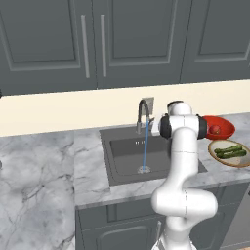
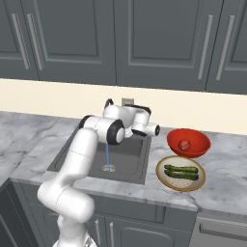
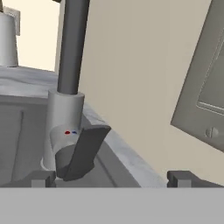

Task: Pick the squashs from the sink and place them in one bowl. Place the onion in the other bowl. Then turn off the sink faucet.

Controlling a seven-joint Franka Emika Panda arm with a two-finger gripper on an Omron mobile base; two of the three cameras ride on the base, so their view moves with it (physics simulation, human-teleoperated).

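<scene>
Two dark green squashs (image 1: 230, 152) (image 2: 181, 172) lie side by side in the shallow beige bowl (image 1: 241, 161) (image 2: 164, 177). The small red onion (image 1: 215, 129) (image 2: 184, 144) rests in the red bowl (image 1: 225, 126) (image 2: 200, 140). The sink (image 1: 119, 146) (image 2: 135, 161) holds no vegetables, and a thin blue stream (image 1: 145, 149) (image 2: 107, 155) runs from the faucet (image 1: 142, 113). In the hand view my gripper (image 3: 113, 178) is open, close to the faucet's base (image 3: 64, 118). The dark lever (image 3: 86, 148) stands between the fingertips (image 3: 43, 178), left of the middle, apart from both.
A wall outlet plate (image 1: 148, 103) (image 3: 203, 83) sits on the backsplash behind the faucet. Dark cabinets (image 1: 122, 39) hang above. Both bowls stand on the marble counter (image 1: 44, 161) right of the sink. My arm's elbow (image 1: 183, 127) hangs over the sink's right side.
</scene>
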